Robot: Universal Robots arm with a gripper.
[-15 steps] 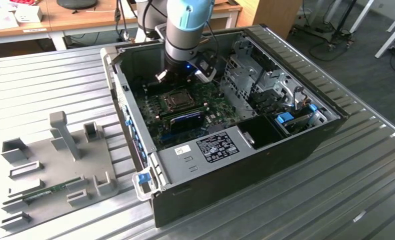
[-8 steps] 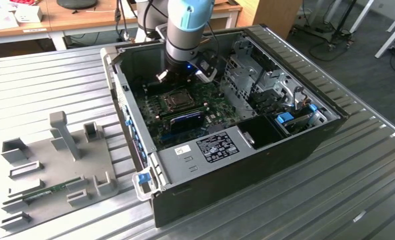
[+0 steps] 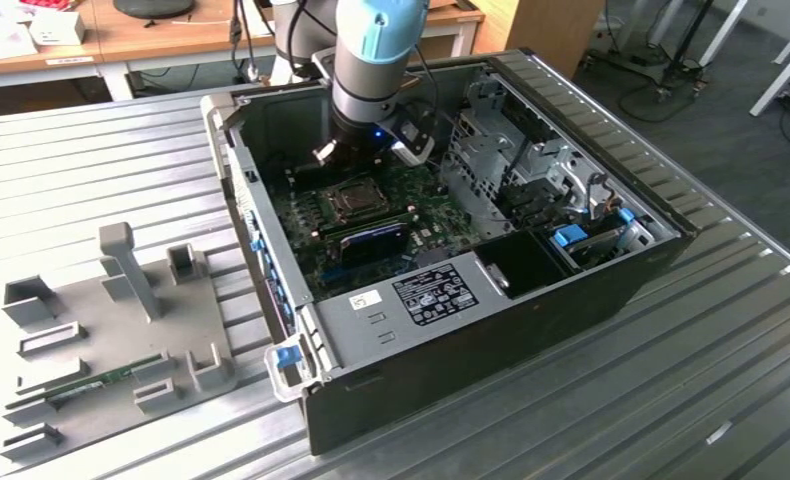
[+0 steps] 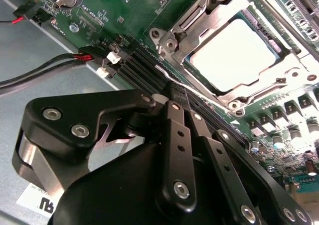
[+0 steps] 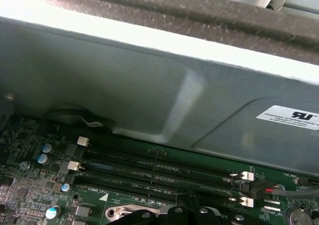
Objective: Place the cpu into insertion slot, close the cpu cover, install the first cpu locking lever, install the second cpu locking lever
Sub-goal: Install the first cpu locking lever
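Second wrist view: the end effector point(image 4: 172, 93) is clenched, its fingers pressed together, with nothing held that I can see.
Cpu: the cpu point(image 4: 234, 53) lies flat in the insertion slot point(image 4: 279, 45), just past the fingertips. The cpu cover point(image 4: 192, 31) looks shut over it.
Lever: the thin locking lever point(image 4: 209, 99) runs along the cover's near edge, right at the fingertips. I cannot tell if they touch.
Surface: the metal surface point(image 3: 102, 150) carries the computer case point(image 3: 609, 290).
Room: tight, with the case wall point(image 5: 149, 85) close behind.

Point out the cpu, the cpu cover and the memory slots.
cpu point(image 4: 234, 51): second wrist view, middle of its metal top.
cpu cover point(image 4: 202, 21): second wrist view, one bar of the frame.
memory slots point(image 5: 164, 171): first wrist view, middle of one black slot.
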